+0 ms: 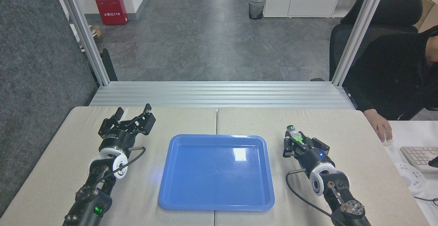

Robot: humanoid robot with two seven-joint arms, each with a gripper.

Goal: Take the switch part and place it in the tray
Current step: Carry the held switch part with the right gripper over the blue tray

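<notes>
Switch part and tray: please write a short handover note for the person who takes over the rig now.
Right gripper: shut on the switch part, held to the right of the tray, metal end pointing away from the robot.
Left gripper: open, holding nothing, left of the tray.
Tray: in the middle of the table, nothing in it.
Done: the part is grasped.
Left: carry it over the tray, set it down inside, open the gripper.
A person's hand rests at the table's right edge.

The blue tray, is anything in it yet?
Empty. The tray shows only bare glossy blue and a light glare; the switch part is off to its right, clamped in the right gripper.
</notes>
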